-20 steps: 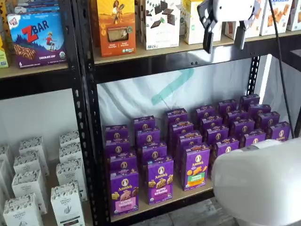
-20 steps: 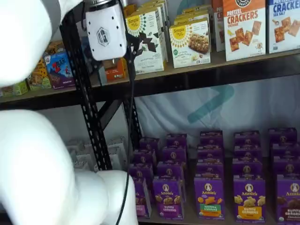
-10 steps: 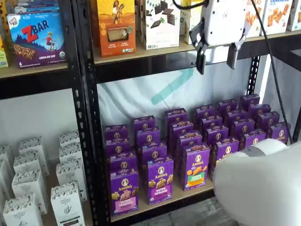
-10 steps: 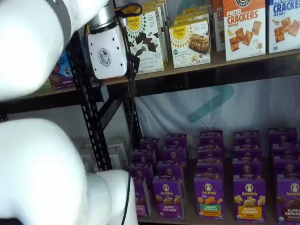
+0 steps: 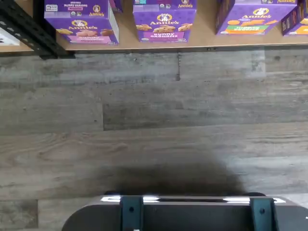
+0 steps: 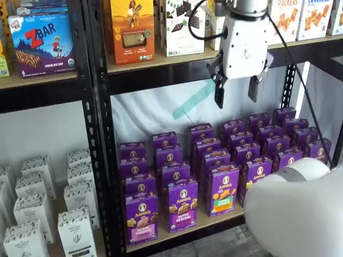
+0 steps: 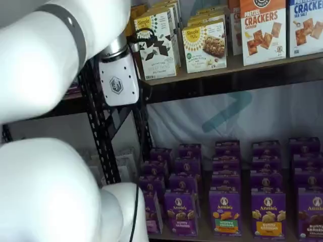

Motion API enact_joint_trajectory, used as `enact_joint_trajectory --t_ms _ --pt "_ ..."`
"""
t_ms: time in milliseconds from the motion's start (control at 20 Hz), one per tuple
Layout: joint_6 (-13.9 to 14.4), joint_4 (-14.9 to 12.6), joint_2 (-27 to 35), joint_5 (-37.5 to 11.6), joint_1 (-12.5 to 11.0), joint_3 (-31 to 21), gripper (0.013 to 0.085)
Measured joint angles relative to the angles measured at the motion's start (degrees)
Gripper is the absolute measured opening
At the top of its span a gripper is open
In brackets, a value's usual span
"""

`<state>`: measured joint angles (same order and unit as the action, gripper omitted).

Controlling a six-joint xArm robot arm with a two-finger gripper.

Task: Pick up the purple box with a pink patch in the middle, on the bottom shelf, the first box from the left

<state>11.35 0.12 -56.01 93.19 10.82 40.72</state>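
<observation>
The purple box (image 6: 141,217) with the pink patch stands at the front left of the bottom shelf (image 6: 210,220), at the head of a row of purple cartons. The wrist view shows it too (image 5: 81,21), on the tan shelf board (image 5: 204,34) beside a black upright. In a shelf view it (image 7: 153,213) is partly hidden behind my arm. My gripper (image 6: 236,93) hangs open and empty, well above and to the right of that box, just below the upper shelf's front rail. Its white body (image 7: 118,83) shows in both shelf views.
Purple cartons with orange-and-green (image 6: 223,188) and purple panels (image 6: 182,204) stand beside the target. Snack boxes (image 6: 132,29) fill the upper shelf. White cartons (image 6: 32,214) sit in the left bay beyond a black upright (image 6: 99,134). My white arm link (image 6: 295,214) bulks at lower right.
My gripper has come down from the top edge to below the upper shelf's rail and shifted left. It stays open. The boxes have not moved.
</observation>
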Motion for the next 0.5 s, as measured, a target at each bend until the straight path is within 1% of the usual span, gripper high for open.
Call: enact_joint_trajectory --t_ms 50,150,200,500 --pt "0.24 0.03 -0.03 -0.92 0.22 -0.84 0.0850" --pt "1.46 -0.95 -0.18 -3.12 1.46 -2.65 0.0850" --pt "1.76 -1.02 -0.32 -4.41 1.72 -3.64 0.0850" --pt "2.77 -0.86 0.07 -11.43 2.58 -8.65 0.0850"
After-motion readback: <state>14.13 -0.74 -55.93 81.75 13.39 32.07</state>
